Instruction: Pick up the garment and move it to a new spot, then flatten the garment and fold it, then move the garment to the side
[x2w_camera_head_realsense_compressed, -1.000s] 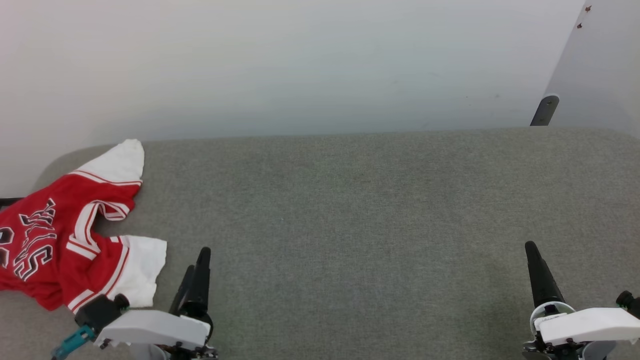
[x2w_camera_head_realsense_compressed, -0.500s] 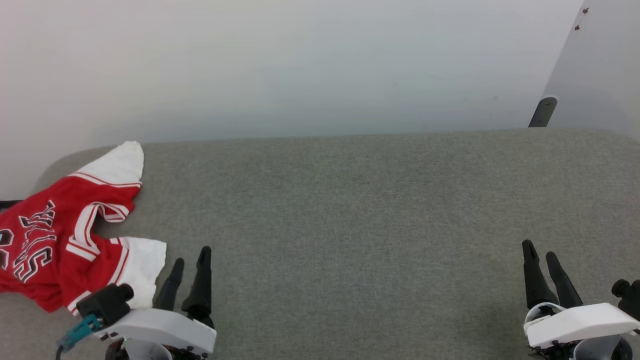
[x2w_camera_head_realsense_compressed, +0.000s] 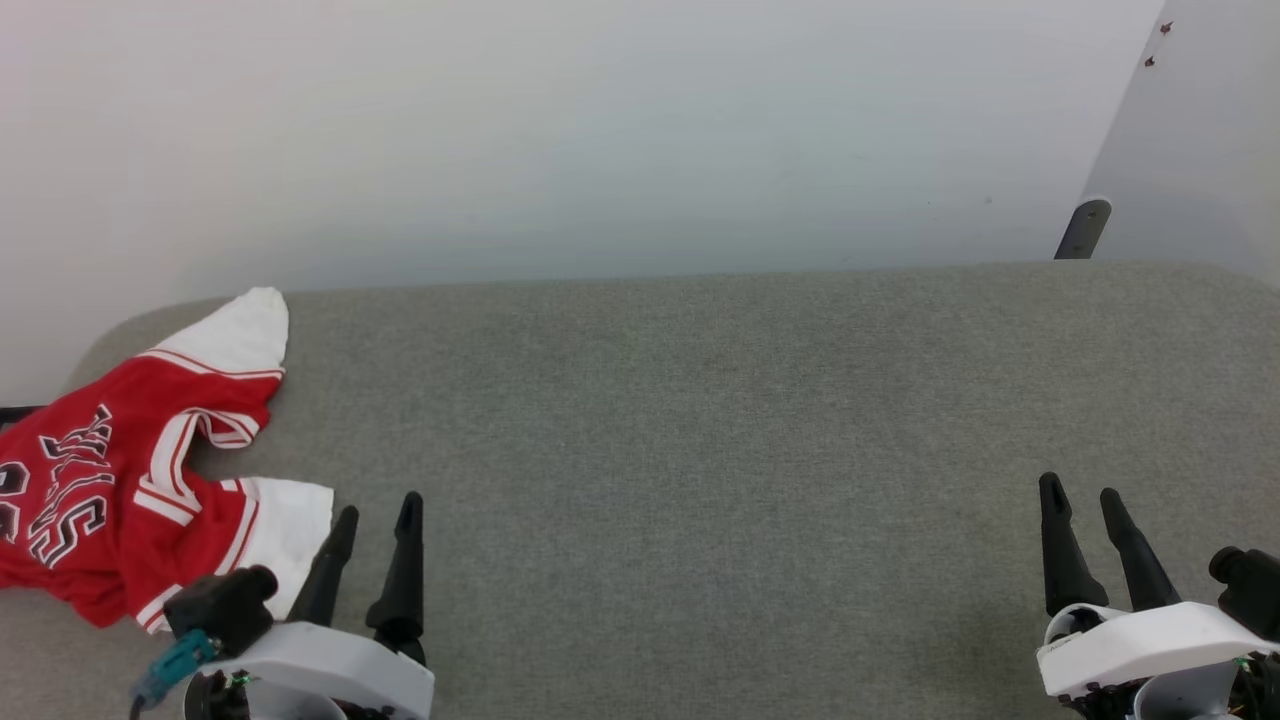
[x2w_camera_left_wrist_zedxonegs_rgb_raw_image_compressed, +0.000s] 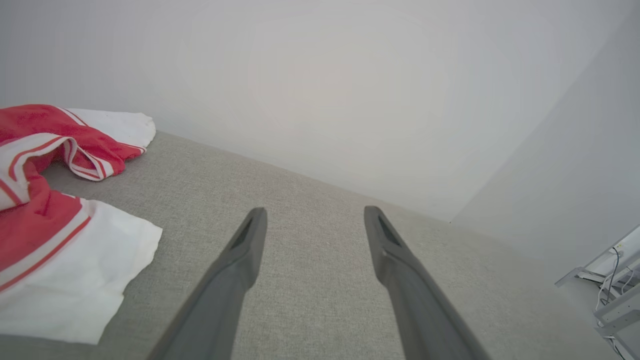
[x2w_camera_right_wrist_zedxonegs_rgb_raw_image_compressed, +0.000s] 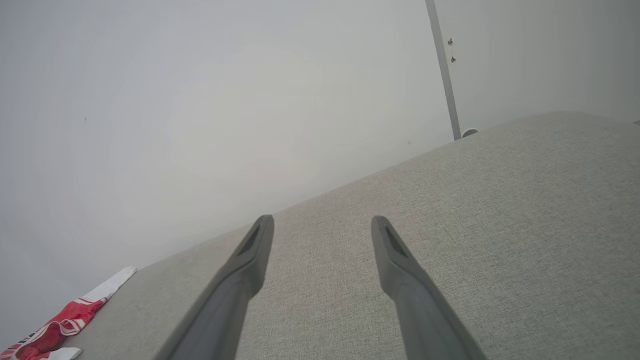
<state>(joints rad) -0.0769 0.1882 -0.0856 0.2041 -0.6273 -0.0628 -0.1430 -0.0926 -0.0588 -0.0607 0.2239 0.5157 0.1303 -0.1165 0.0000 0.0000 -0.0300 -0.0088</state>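
- Head view: garment (x2w_camera_head_realsense_compressed: 110, 470) crumpled at the far left of the grey fabric surface (x2w_camera_head_realsense_compressed: 700, 420), lettering up. One white sleeve toward the wall, the other just beside the left gripper (x2w_camera_head_realsense_compressed: 377, 506).
- Same view: left gripper released, fingers apart, empty. Right gripper (x2w_camera_head_realsense_compressed: 1078, 488) likewise spread and empty at the lower right, well apart from the garment.
- Left wrist view: left gripper (x2w_camera_left_wrist_zedxonegs_rgb_raw_image_compressed: 315, 212) wide apart over bare fabric. Garment (x2w_camera_left_wrist_zedxonegs_rgb_raw_image_compressed: 35, 225) off to the left, white sleeve near the left finger, not touching.
- Right wrist view: right gripper (x2w_camera_right_wrist_zedxonegs_rgb_raw_image_compressed: 322, 220) spread, nothing between the fingers. Garment (x2w_camera_right_wrist_zedxonegs_rgb_raw_image_compressed: 60, 320) far off in the lower left corner, by the pale wall (x2w_camera_right_wrist_zedxonegs_rgb_raw_image_compressed: 200, 100).
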